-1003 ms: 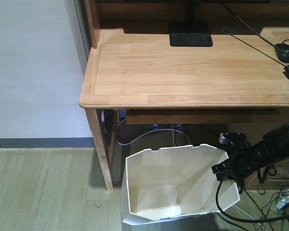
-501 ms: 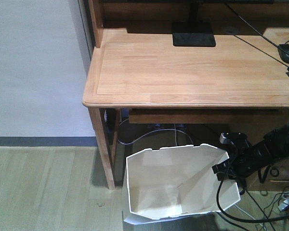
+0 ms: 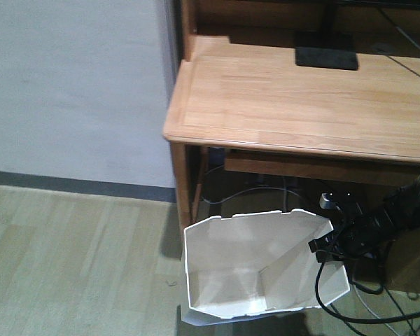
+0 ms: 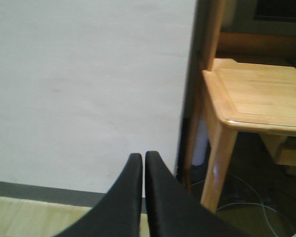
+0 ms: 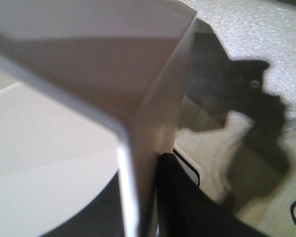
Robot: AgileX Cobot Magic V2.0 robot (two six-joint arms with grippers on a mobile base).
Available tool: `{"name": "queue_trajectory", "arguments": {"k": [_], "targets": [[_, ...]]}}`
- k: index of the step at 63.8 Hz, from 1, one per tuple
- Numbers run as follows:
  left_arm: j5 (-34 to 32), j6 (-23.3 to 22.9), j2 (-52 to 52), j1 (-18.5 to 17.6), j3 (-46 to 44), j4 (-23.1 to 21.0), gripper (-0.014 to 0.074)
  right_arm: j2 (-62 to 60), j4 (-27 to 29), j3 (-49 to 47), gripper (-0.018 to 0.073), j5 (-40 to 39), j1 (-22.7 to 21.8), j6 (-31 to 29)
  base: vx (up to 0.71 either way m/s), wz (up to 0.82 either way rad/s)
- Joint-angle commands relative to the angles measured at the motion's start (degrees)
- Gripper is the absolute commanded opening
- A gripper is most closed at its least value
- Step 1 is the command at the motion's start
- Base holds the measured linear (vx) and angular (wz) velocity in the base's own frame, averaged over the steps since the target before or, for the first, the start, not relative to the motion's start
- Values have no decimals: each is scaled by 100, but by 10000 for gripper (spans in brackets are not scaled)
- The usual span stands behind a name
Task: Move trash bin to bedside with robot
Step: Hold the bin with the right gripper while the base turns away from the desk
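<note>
Pale wood flooring (image 3: pixel 70 259) meets a plain white wall (image 3: pixel 70 84) beside the light wooden desk, whose tabletop (image 3: pixel 301 98) carries a flat black rectangular monitor base (image 3: pixel 327 57) near its back edge. Your white thin-walled plastic trash bin (image 3: pixel 255 262) with the octagonal rim is low down, just out from the tabletop's front edge and right of its front-left corner, and your right gripper (image 3: pixel 327 246) has its jaws clamped over the bin's right-hand side. Your left gripper (image 4: pixel 144 163) hangs free facing the white wall, jaws pressed together on nothing.
</note>
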Motion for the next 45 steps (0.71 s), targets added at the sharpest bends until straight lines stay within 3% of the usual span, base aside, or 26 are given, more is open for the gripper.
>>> {"name": "queue_trajectory", "arguments": {"k": [1,45], "targets": [[-395,-35,-83,-1,67,-24,-6,-427,247,-53,-5,1112,-7,-48,-10,40],[-395,-35,-83,-1,67,-24,-6,-427,247,-53,-5,1133,-7,-48,-10,41]]}}
